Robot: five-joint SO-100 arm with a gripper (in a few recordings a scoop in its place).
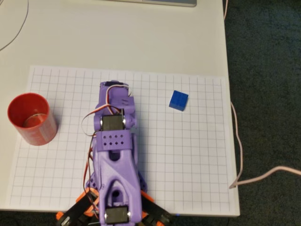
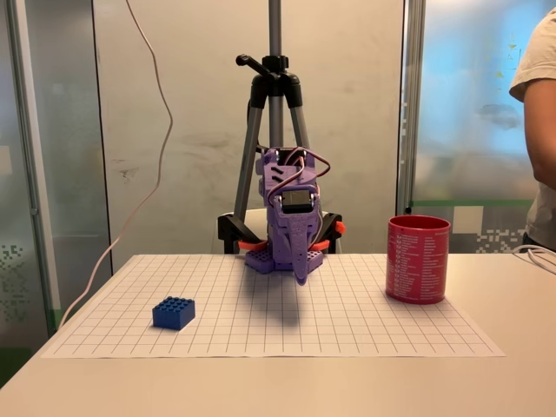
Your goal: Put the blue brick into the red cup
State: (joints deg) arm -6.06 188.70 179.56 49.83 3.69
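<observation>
My purple printed-plastic fingers (image 2: 301, 271) point down at grid sheet, pressed together w/ nothing held. Small blue studded plastic brick (image 1: 178, 100) lies on grid, well apart from smooth round red plastic cup (image 1: 32, 119).

In the overhead view, my arm (image 1: 114, 155) is sitting on the grid sheet (image 1: 188, 165) between the cup (image 1: 31, 118) at left and the brick (image 1: 178, 100) at right.

You see white grid sheet (image 1: 188, 155) covering table (image 1: 141, 37); tripod (image 2: 275, 104) centre background in fixed view; person's arm (image 2: 540, 104) at right edge.
</observation>
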